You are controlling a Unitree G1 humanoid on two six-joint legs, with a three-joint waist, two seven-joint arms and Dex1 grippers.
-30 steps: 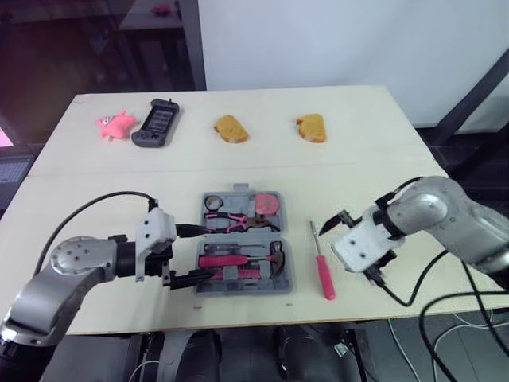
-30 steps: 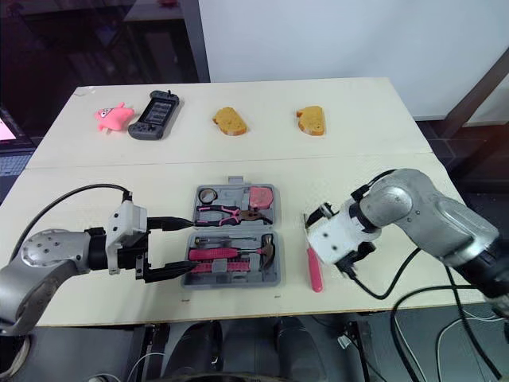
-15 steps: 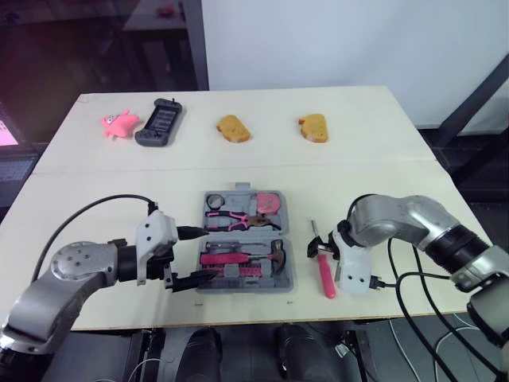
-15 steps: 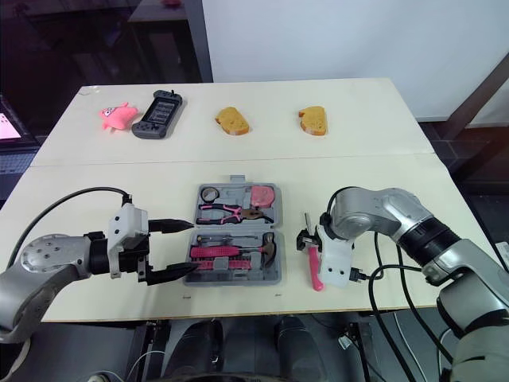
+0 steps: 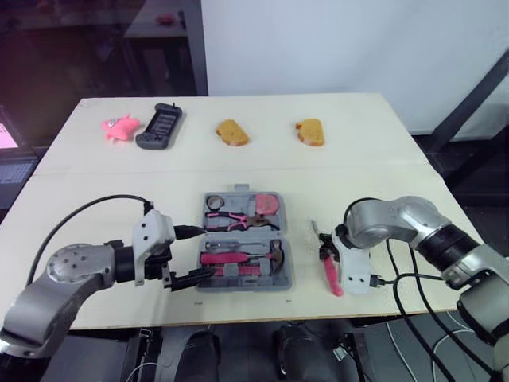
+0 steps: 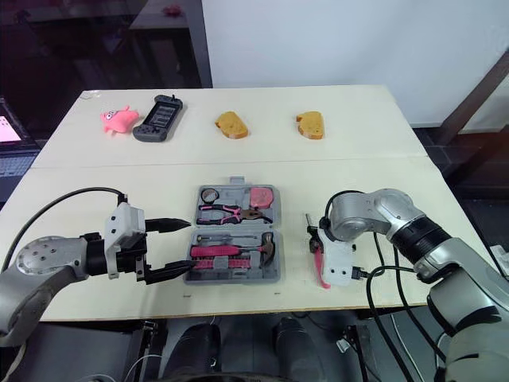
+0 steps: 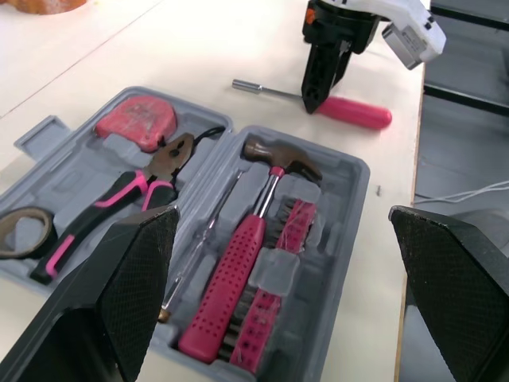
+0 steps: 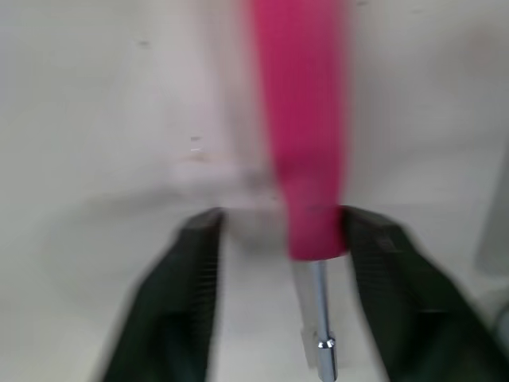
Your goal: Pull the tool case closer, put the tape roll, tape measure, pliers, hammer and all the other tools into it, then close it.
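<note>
- The tool case point(image 7: 348, 199) is lying open and flat on the pale table point(image 5: 382, 175), near the front edge and about midway across.
- In the far half of the case, the tape roll point(image 7: 20, 231), the pink-handled pliers point(image 7: 127, 195) and the pink tape measure point(image 7: 137, 118) are sitting in their moulded slots, the pliers between the other two.
- In the near half, the hammer point(image 7: 254, 231) is lying lengthwise, with a pink bit holder point(image 7: 278, 263) just beside its handle.
- A pink-handled screwdriver point(image 7: 355, 114) is lying on the bare table just to the right of the case, outside it, with its metal shaft pointing toward the far side.
- The right hand point(image 5: 324, 248) is reaching down over the screwdriver where the handle meets the shaft. Its black fingers point(image 8: 187, 286) are standing apart, one on each side of the handle's end and not clamped on it.
- The left hand point(image 6: 188, 245) is hovering at the left edge of the case, spread wide and holding nothing. One finger is pointing at the far half and the other at the near front corner; contact with the case cannot be told.
- Along the far side of the table, well apart from the case, a pink toy point(image 5: 117, 126), a dark game controller point(image 5: 158, 125), a slice of bread point(image 5: 231, 131) and a second slice point(image 5: 310, 131) are lying in a row.
</note>
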